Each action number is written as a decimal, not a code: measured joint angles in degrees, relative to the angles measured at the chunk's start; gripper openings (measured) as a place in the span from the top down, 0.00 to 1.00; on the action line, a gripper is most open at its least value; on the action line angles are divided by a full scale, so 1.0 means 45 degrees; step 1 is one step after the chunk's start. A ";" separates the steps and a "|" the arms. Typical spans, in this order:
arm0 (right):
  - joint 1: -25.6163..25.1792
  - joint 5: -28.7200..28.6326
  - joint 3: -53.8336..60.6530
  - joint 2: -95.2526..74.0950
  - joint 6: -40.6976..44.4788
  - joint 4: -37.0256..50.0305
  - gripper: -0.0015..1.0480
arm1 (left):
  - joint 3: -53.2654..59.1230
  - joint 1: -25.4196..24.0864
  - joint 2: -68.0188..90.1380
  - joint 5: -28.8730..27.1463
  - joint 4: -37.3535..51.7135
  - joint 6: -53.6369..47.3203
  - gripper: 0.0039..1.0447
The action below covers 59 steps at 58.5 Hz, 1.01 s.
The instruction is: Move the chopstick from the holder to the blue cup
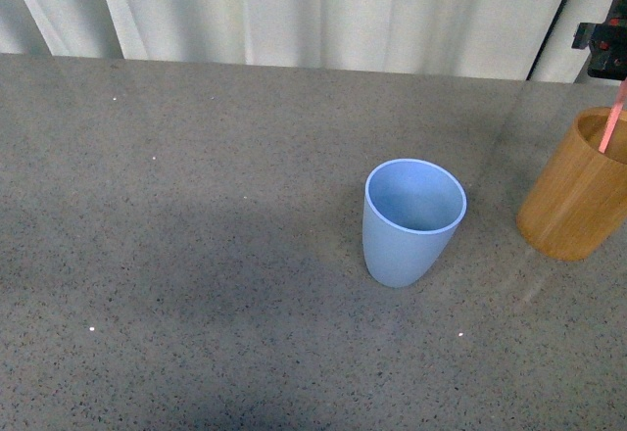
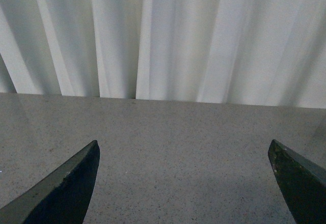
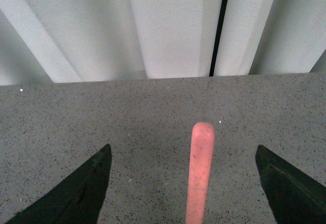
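Front view with both wrist views. A grey speckled table is filling most of the front view, and a white pleated curtain is hanging behind its far edge. The holder, orange-brown with vertical grain, is standing upright at the right edge of the front view, partly cut off by the frame. The blue cup is standing upright near the middle of the table, to the left of the holder and apart from it, its mouth showing only bare inner wall. A black part of the right arm is showing above the holder at the top right corner. The left gripper is hovering over bare table with its fingers spread wide and nothing between them. The right gripper is about half open; its dark fingers are flanking the chopstick without touching it. The chopstick, pale pink-orange, is rising at a slight lean out of the holder's mouth, its rounded upper end standing free between the right gripper's fingers
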<state>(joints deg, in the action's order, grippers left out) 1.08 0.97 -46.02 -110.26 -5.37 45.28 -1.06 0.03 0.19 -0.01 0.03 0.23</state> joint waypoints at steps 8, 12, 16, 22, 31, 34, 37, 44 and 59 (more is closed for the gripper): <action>0.0058 0.0000 0.0049 0.0005 -0.0121 0.0102 0.76 | 0.0000 0.0000 0.0000 0.0000 0.0000 0.0000 0.06; 0.0083 0.0005 0.0146 0.0005 -0.0194 0.0121 0.89 | 0.0000 0.0000 0.0000 0.0000 0.0000 0.0000 0.06; 0.0092 0.0019 0.0219 0.0015 -0.0185 0.0185 0.97 | 0.0000 0.0000 0.0000 0.0000 0.0000 0.0000 0.06; 0.0092 0.0053 0.0311 0.0102 -0.0209 0.0199 0.98 | 0.0000 0.0000 0.0000 0.0000 0.0000 0.0000 0.06; 0.0151 0.0160 0.0593 0.0374 -0.0180 0.0277 0.98 | 0.0000 0.0000 0.0000 0.0000 0.0000 0.0000 0.06; 0.0199 0.0243 0.0699 0.0510 -0.0155 0.0282 0.98 | 0.0000 0.0000 0.0000 0.0000 0.0000 0.0000 0.06; 0.0287 0.0359 0.0840 0.0743 -0.0083 0.0301 0.98 | 0.0000 0.0000 0.0000 0.0000 0.0000 0.0000 0.06; 0.0520 0.0505 0.1059 0.1336 0.0243 0.0432 0.98 | 0.0000 0.0000 0.0000 0.0000 0.0000 0.0000 0.06; 0.1248 0.1433 0.1166 0.3016 0.2215 0.1161 0.98 | 0.0000 0.0000 0.0000 0.0005 0.0000 0.0000 0.06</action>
<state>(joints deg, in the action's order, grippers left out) 6.70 7.42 -40.77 -96.68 4.60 50.50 -1.06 0.03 0.19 0.01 0.03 0.23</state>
